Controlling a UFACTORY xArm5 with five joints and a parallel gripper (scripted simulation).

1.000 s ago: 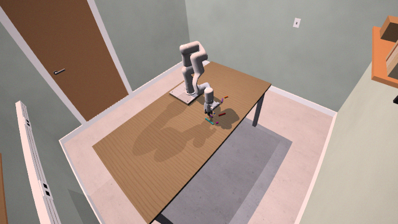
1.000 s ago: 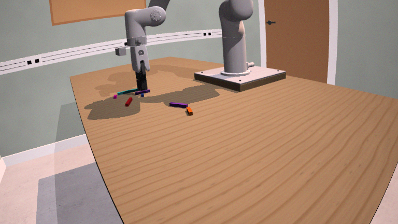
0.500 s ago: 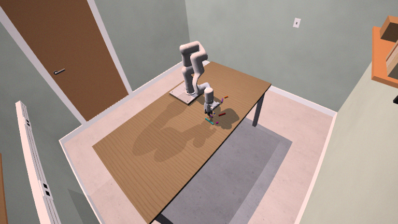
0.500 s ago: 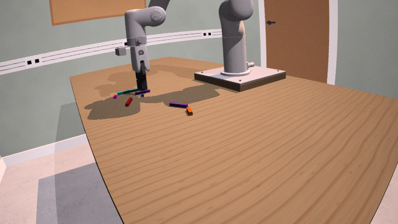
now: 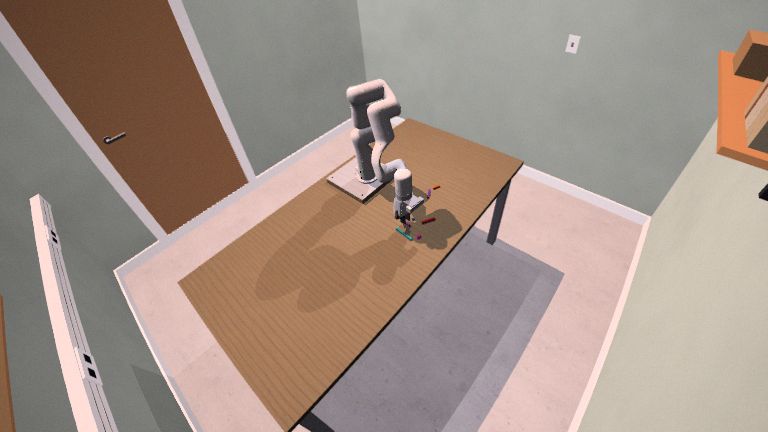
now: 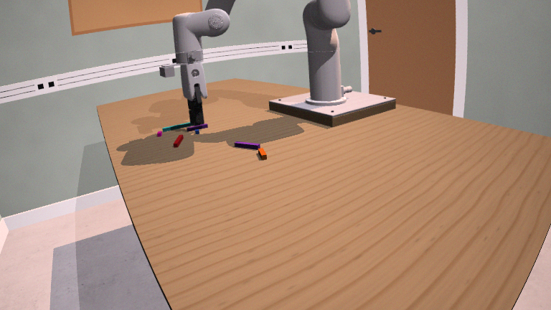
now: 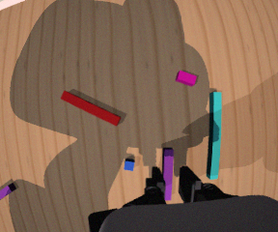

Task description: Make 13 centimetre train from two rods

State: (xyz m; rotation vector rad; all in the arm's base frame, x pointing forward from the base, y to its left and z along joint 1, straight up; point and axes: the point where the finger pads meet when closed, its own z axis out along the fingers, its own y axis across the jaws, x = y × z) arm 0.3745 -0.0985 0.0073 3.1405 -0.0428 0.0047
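Observation:
My gripper [image 5: 403, 222] [image 6: 197, 123] [image 7: 168, 179] is partly open, pointing down. Its fingers stand on either side of a purple rod [image 6: 197, 127] [image 7: 168, 169], with a gap on both sides in the wrist view. That rod is at or very near table height. A red rod [image 5: 428, 220] [image 6: 178, 141] [image 7: 91, 108] lies slanted, well apart from it. A second purple rod [image 5: 429, 193] [image 6: 247, 145] [image 7: 1, 194] lies farther off, its end close to an orange rod [image 5: 436, 186] [image 6: 262, 153]. A turquoise rod [image 5: 403, 233] [image 6: 174, 127] [image 7: 215, 135] lies right of the gripper in the wrist view.
A small blue rod [image 6: 196, 131] [image 7: 129, 165] lies left of the gripper in the wrist view. A magenta rod [image 5: 419, 236] [image 6: 159, 133] [image 7: 187, 78] lies near the turquoise rod's far end. The arm's base plate [image 5: 352, 185] [image 6: 284, 105] stands on the wooden table [image 5: 317, 291] [image 6: 325, 209].

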